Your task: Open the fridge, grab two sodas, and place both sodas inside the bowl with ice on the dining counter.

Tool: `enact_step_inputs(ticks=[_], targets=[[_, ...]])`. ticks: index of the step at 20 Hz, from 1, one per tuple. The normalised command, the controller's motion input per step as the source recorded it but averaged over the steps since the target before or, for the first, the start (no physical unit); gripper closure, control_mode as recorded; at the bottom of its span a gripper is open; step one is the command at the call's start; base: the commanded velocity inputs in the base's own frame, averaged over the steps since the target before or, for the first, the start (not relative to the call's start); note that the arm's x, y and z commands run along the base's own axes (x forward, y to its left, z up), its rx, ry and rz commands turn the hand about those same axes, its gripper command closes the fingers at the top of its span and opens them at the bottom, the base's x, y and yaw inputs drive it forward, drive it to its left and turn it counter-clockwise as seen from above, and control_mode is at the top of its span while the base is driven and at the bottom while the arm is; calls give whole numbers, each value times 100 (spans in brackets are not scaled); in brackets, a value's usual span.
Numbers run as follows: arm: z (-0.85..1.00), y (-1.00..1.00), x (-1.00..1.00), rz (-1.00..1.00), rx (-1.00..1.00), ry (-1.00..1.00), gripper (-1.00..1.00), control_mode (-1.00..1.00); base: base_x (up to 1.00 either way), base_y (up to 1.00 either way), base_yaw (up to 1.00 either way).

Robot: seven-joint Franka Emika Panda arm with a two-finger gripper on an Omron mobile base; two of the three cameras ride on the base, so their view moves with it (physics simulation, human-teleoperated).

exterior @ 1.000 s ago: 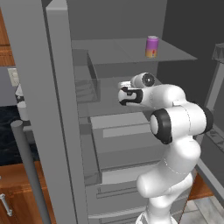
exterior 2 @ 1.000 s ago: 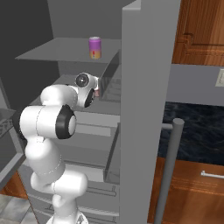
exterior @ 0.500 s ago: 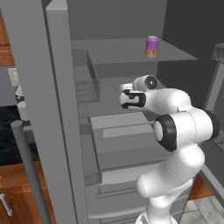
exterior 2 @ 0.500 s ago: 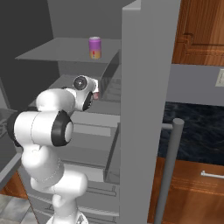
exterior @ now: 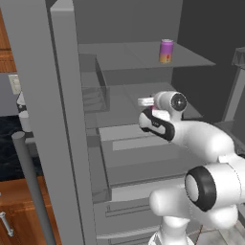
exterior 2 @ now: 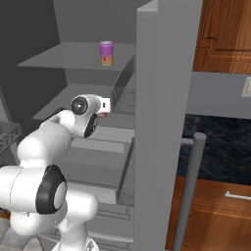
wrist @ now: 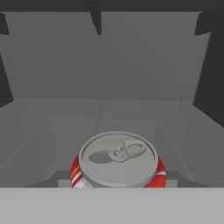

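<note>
One red soda can (wrist: 118, 164) sits close under the tool, grip unconfirmed; likely light, rigid, slick — clamp mid-wall.

I see the fridge (exterior: 57, 119) standing open, its grey door edge and bar handle (exterior: 31, 186) at my left. A purple can (exterior: 166, 51) stands upright on the upper shelf (exterior: 129, 55). My arm reaches in below that shelf, over the drawers (exterior: 139, 162).
</note>
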Motion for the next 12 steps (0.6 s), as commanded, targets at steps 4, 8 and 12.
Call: enact_step_inputs(ticks=[4,8,12], targets=[[74,0,-74,-1,2,1,100,-100,0,0,0],[50,0,-68,-6,7,17,100,-100,0,0,0],[52,0,-66,-7,8,22,100,-100,0,0,0]])
